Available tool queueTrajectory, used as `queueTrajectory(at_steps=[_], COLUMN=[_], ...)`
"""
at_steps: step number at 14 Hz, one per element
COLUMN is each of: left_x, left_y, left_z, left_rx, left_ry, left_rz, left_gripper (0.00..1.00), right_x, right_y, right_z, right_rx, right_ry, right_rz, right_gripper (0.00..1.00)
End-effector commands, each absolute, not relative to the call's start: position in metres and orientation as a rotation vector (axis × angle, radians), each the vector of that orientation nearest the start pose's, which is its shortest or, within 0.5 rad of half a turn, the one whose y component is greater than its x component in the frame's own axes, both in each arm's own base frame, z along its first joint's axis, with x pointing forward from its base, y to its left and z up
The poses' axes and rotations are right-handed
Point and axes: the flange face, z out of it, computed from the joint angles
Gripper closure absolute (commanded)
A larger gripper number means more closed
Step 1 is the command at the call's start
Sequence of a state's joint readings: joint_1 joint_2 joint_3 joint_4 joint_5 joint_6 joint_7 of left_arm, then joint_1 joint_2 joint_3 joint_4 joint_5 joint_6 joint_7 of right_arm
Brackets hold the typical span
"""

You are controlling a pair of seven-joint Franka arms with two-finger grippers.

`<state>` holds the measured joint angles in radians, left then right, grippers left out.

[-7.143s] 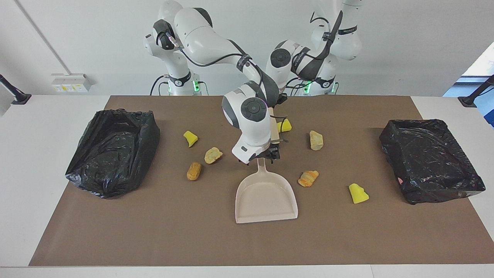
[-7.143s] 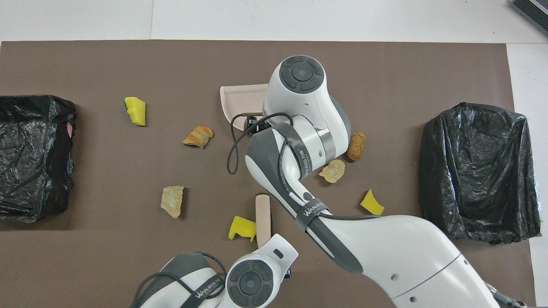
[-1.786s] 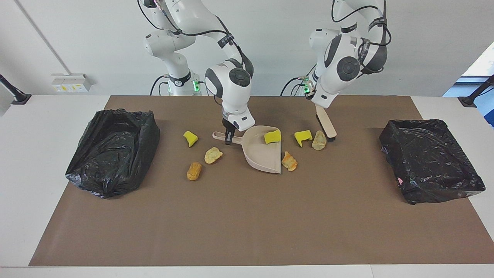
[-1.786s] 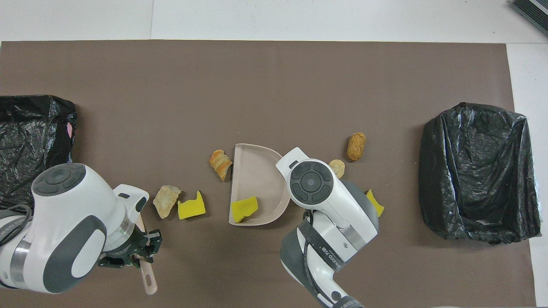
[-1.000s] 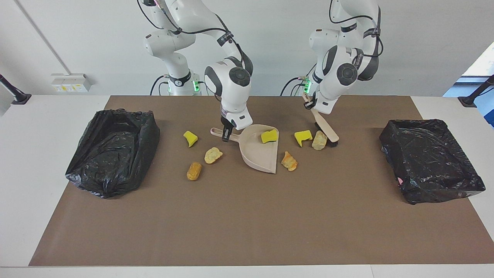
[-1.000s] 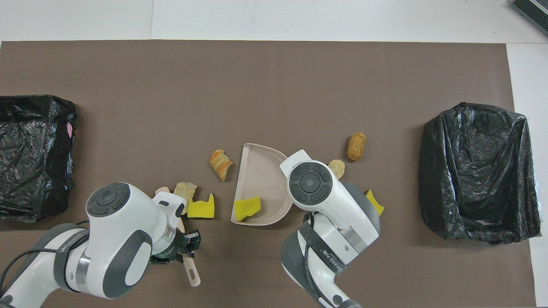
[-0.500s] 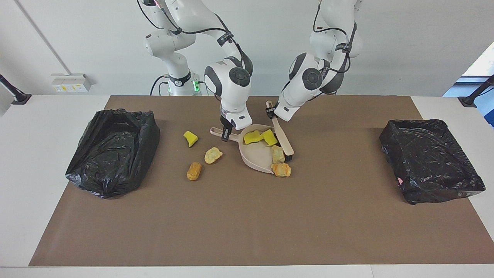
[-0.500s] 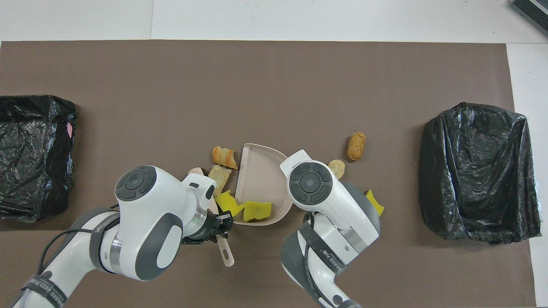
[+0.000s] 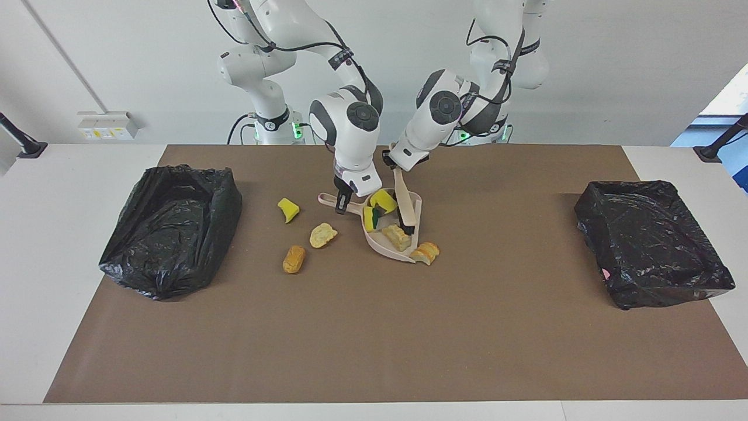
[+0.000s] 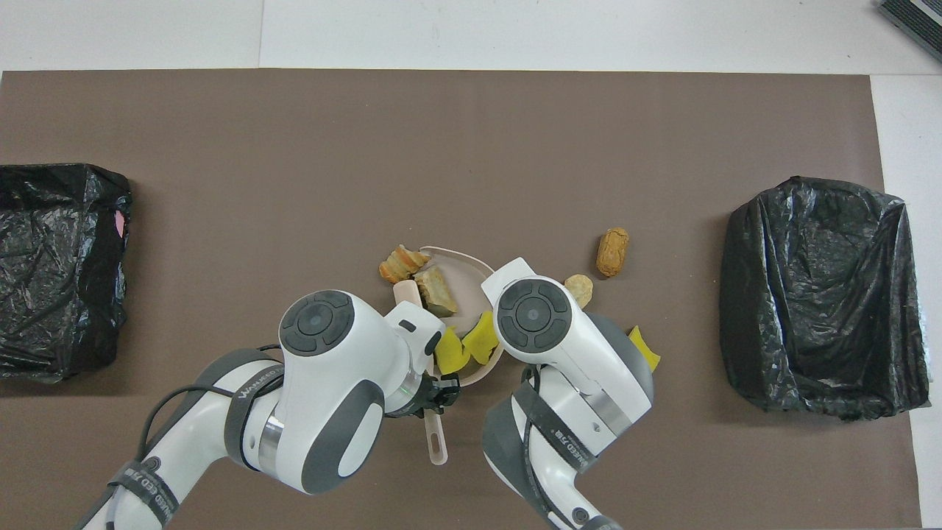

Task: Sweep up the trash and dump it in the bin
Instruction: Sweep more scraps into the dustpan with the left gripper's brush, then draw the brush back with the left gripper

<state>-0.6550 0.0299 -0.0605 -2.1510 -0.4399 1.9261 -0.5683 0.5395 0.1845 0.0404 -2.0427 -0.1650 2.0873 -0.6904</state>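
My right gripper (image 9: 346, 202) is shut on the handle of the beige dustpan (image 9: 380, 238), which rests on the mat. My left gripper (image 9: 396, 166) is shut on the brush (image 9: 403, 202); its head stands inside the pan's mouth. Two yellow sponge chunks (image 9: 383, 200), one green-backed, and a tan lump (image 9: 396, 237) lie in the pan. An orange bread lump (image 9: 425, 252) lies at the pan's lip. A yellow chunk (image 9: 287, 209), a tan lump (image 9: 322, 234) and an orange lump (image 9: 294, 258) lie loose toward the right arm's end. In the overhead view my wrists cover part of the dustpan (image 10: 464, 269).
A black bag-lined bin (image 9: 169, 228) stands at the right arm's end of the brown mat, another bin (image 9: 651, 240) at the left arm's end. Both show in the overhead view (image 10: 824, 294), (image 10: 59, 265).
My left gripper swept the brush toward the dustpan, pushing a yellow chunk and a tan lump into it and the orange lump to its lip. The right gripper held the pan still.
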Motion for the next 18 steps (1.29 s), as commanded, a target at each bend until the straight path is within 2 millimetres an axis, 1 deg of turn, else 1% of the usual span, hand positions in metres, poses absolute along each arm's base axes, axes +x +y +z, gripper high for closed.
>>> queueTrajectory(at_steps=[1,2,3,4,5,7,8,9,10,11,12,13,15,16,18], left_x=[0.386,0.397,0.402,0.406,0.415,0.443,0.461,0.474,0.481,0.485,0.490,0.493,0.491,0.488,0.462], left_y=[-0.341,-0.326,-0.317,-0.310,-0.297,-0.261,-0.240,-0.220,-0.210,-0.208,-0.205,-0.203,-0.206,-0.214,-0.253], left_z=[0.383,0.384,0.383,0.386,0.388,0.388,0.385,0.382,0.373,0.355,0.350,0.351,0.350,0.350,0.353], left_rx=[-3.191,-3.168,-3.134,-3.104,-3.087,-3.061,-3.084,-3.124,-3.133,-3.125,-3.139,-3.145,-3.134,-3.128,-3.084], left_ry=[-0.099,-0.113,-0.107,-0.081,-0.079,-0.077,-0.028,0.045,0.106,0.178,0.262,0.347,0.498,0.540,0.670], left_rz=[0.757,0.741,0.745,0.721,0.681,0.562,0.511,0.469,0.473,0.505,0.478,0.460,0.477,0.478,0.515], left_gripper=[1.00,1.00,1.00,1.00,1.00,1.00,1.00,1.00,1.00,1.00,1.00,1.00,1.00,1.00,1.00], right_x=[0.472,0.472,0.469,0.467,0.466,0.466,0.466,0.466,0.465,0.465,0.462,0.462,0.462,0.462,0.462], right_y=[0.298,0.298,0.298,0.298,0.299,0.299,0.299,0.299,0.300,0.301,0.305,0.306,0.306,0.306,0.306], right_z=[0.344,0.344,0.344,0.346,0.347,0.347,0.347,0.347,0.348,0.349,0.349,0.349,0.349,0.349,0.349], right_rx=[-2.557,-2.570,-2.635,-2.691,-2.713,-2.721,-2.721,-2.721,-2.734,-2.768,-2.766,-2.765,-2.765,-2.765,-2.765], right_ry=[-2.041,-2.020,-1.935,-1.860,-1.829,-1.817,-1.815,-1.815,-1.796,-1.752,-1.756,-1.758,-1.758,-1.758,-1.758], right_rz=[0.255,0.256,0.283,0.304,0.304,0.301,0.301,0.301,0.296,0.290,0.288,0.288,0.288,0.288,0.288], right_gripper=[1.00,1.00,1.00,1.00,1.00,1.00,1.00,1.00,1.00,1.00,1.00,1.00,1.00,1.00,1.00])
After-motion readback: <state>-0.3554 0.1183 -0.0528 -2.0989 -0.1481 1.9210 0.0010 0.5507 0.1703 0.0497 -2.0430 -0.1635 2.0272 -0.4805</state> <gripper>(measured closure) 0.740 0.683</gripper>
